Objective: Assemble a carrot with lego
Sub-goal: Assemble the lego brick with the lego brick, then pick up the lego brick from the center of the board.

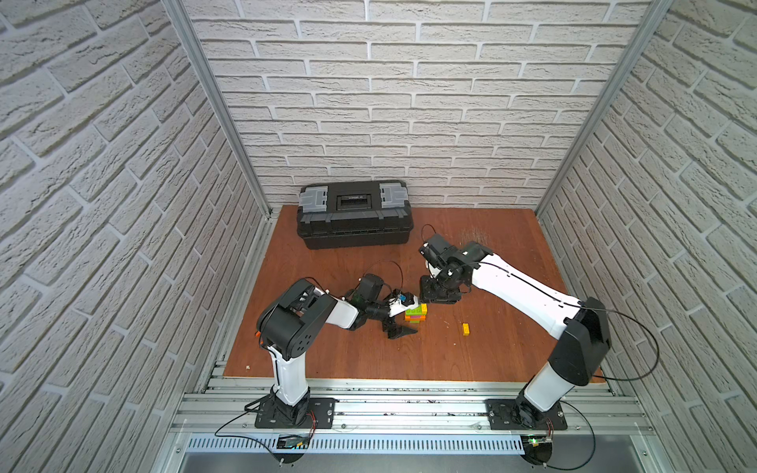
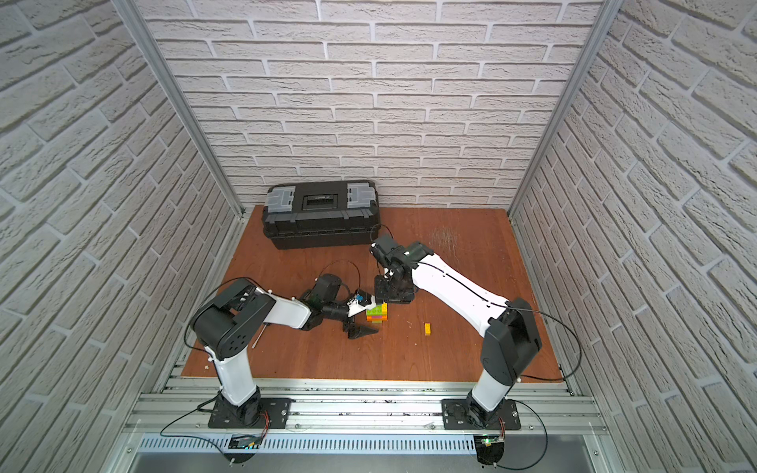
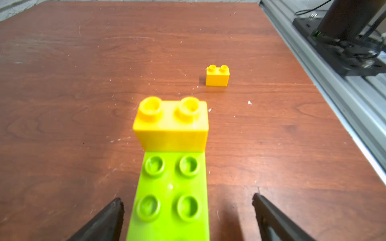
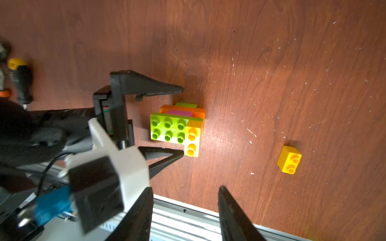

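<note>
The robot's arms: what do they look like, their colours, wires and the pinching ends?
The left arm and right arm are alike: white shells between black joints, each on a black base plate. Thin black cables loop along them. The left gripper and right gripper end in black, pointed, wedge-shaped jaws; a white bracket with a blue part sits on the left one.

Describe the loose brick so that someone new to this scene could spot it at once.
Start at the black toolbox by the back wall and come forward over the brown table to the multicoloured stack in the middle. To its right lies a lone yellow brick. It is the only brick joined to nothing: two studs, standing apart.
</note>
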Tool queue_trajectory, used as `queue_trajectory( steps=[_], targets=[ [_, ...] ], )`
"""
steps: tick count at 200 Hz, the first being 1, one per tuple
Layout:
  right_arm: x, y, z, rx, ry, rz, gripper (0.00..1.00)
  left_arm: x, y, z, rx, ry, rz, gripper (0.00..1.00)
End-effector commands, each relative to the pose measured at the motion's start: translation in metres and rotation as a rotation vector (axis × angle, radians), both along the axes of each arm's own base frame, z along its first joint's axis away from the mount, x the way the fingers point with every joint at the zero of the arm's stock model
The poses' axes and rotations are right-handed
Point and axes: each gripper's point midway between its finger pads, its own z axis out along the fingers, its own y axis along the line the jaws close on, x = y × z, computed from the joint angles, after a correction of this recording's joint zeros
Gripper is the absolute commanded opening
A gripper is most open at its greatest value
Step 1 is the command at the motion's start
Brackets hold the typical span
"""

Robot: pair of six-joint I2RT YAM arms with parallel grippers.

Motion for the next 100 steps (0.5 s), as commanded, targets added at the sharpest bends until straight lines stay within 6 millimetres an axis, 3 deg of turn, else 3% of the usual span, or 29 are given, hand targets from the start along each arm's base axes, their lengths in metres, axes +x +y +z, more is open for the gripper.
queue_trajectory(
  steps=[1,36,53,80,100],
  targets=[
    [-0.007,-0.022,0.013,-0.004,-0.033,-0.002,0.52,0.009,0.004,0.021,-0.021,-0.088,0.045,0.98],
    [-0.018,-0.072,0.009,-0.044,-0.061,-0.061,0.52,0.026,0.016,0.060,-0.048,-0.223,0.174,0.98],
    [-0.022,-0.095,0.003,-0.067,-0.084,-0.097,0.54,0.033,0.024,0.088,-0.069,-0.291,0.247,0.98],
    [-0.031,-0.128,-0.012,-0.179,-0.089,-0.133,0.56,0.030,0.043,0.137,-0.130,-0.356,0.357,0.98],
    [-0.038,-0.134,-0.032,-0.189,-0.038,-0.140,0.55,0.018,0.058,0.174,-0.195,-0.353,0.415,0.98]
  ],
)
